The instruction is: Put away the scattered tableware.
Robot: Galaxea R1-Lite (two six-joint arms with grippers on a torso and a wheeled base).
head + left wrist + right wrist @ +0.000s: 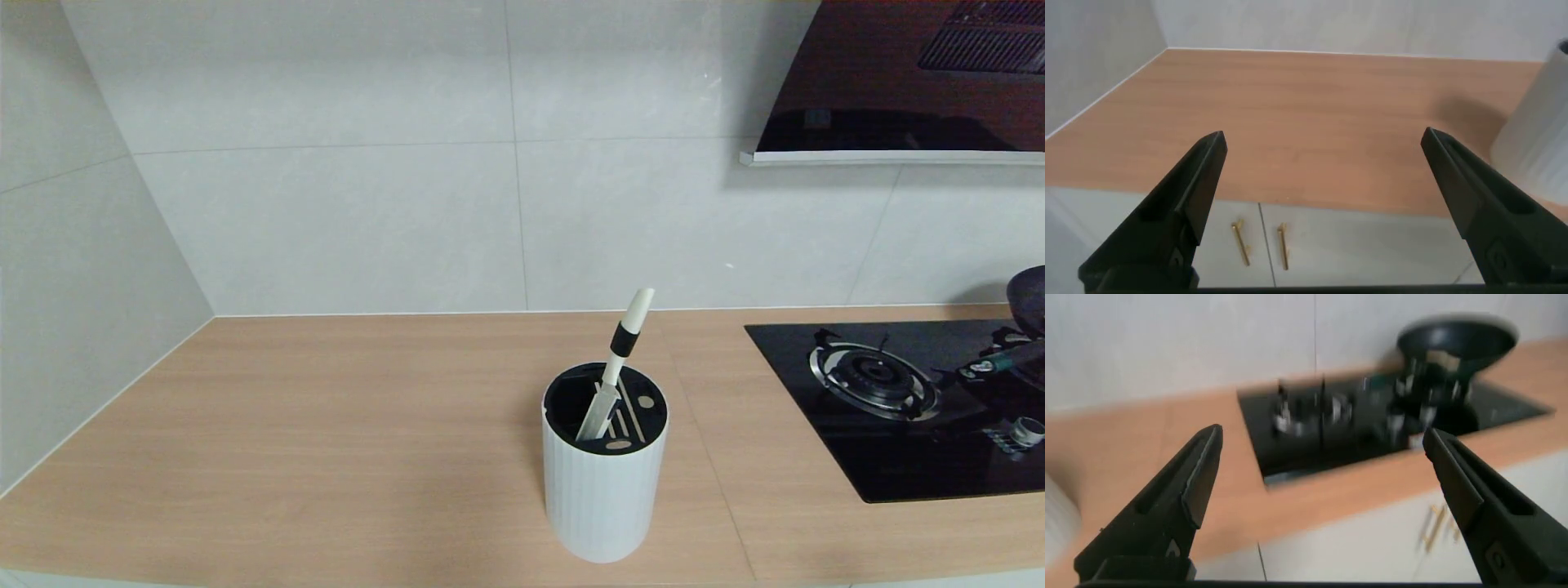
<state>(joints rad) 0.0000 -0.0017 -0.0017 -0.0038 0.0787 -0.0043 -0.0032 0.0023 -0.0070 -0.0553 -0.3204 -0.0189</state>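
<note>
A white ribbed holder (605,482) with a black slotted top stands near the front edge of the wooden counter (351,425). A knife (614,367) with a cream and black handle leans in one of its slots, blade down. My left gripper (1323,143) is open in front of the counter's edge, low and to the left of the holder (1535,122), with nothing between its fingers. My right gripper (1323,437) is open too, held off the counter's front edge and facing the black stove (1372,425).
A black gas stove (906,400) is set into the counter at the right, with a dark pan (1030,298) on its far burner. A range hood (898,82) hangs above it. White cabinet doors with gold handles (1261,243) sit below the counter. Tiled walls close the back and left.
</note>
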